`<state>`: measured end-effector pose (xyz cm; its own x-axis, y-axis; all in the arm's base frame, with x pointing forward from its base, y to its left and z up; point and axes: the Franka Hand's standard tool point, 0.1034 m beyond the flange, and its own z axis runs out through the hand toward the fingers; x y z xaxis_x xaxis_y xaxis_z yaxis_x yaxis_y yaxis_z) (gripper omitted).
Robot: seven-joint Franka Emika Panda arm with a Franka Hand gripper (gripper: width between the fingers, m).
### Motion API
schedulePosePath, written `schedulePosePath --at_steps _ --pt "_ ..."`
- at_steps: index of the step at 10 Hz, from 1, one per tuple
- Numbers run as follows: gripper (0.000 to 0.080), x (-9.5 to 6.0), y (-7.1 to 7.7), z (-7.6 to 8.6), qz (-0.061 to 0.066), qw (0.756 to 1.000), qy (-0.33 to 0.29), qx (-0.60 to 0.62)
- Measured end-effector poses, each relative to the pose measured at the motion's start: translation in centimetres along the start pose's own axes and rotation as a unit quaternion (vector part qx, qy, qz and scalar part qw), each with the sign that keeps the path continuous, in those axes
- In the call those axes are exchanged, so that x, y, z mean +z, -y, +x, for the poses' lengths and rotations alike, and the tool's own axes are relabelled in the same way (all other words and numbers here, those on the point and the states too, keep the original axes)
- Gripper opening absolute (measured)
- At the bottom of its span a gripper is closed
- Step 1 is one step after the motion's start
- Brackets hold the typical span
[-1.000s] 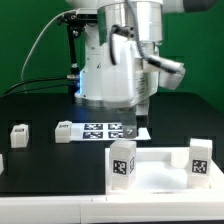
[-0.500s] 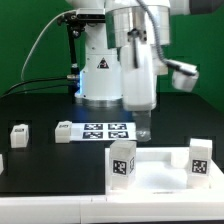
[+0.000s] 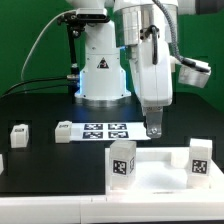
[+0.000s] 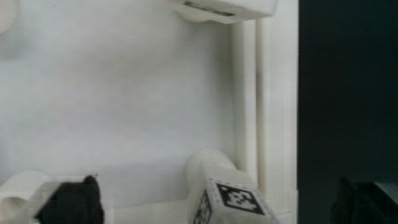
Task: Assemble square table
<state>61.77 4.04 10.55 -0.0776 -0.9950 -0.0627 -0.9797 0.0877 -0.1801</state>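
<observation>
The square table's white panel (image 3: pixel 156 172) lies at the front of the exterior view's right. Two white legs with tags stand upright on it, one (image 3: pixel 122 160) toward the exterior view's left and one (image 3: pixel 199 160) toward its right. My gripper (image 3: pixel 154 131) hangs open over the panel's back rim between them, holding nothing. In the wrist view the panel (image 4: pixel 125 100) fills most of the picture. A tagged leg (image 4: pixel 242 200) shows between the dark fingers (image 4: pixel 71 198) of my gripper (image 4: pixel 221 202), touching neither. Another leg (image 4: pixel 228 8) stands at the panel's far corner.
The marker board (image 3: pixel 108 130) lies on the black table behind the panel. Two loose white legs (image 3: pixel 18 132) (image 3: pixel 64 130) lie toward the exterior view's left, and a white piece (image 3: pixel 2 160) shows at that edge. The robot's base (image 3: pixel 100 75) stands at the back.
The arm has swung toward the exterior view's right. The jaws stay open and empty.
</observation>
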Motion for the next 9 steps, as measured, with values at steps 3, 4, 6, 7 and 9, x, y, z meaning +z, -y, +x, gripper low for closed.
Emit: schedulePosePath --at_steps 3,4,6,7,9 --pt "0.0649 1.0 -3.4 1.5 -0.005 1.000 0.012 -0.012" --pt "0.0649 1.7 -5.7 1.6 -0.019 1.000 0.010 0.011" --pt "0.0649 2.1 -6.4 0.3 -0.027 1.000 0.003 -0.001" --pt "0.0649 2.2 -6.5 0.5 -0.028 1.000 0.003 0.002" --pt "0.0649 2.7 -7.5 1.0 -0.031 0.999 0.017 0.022"
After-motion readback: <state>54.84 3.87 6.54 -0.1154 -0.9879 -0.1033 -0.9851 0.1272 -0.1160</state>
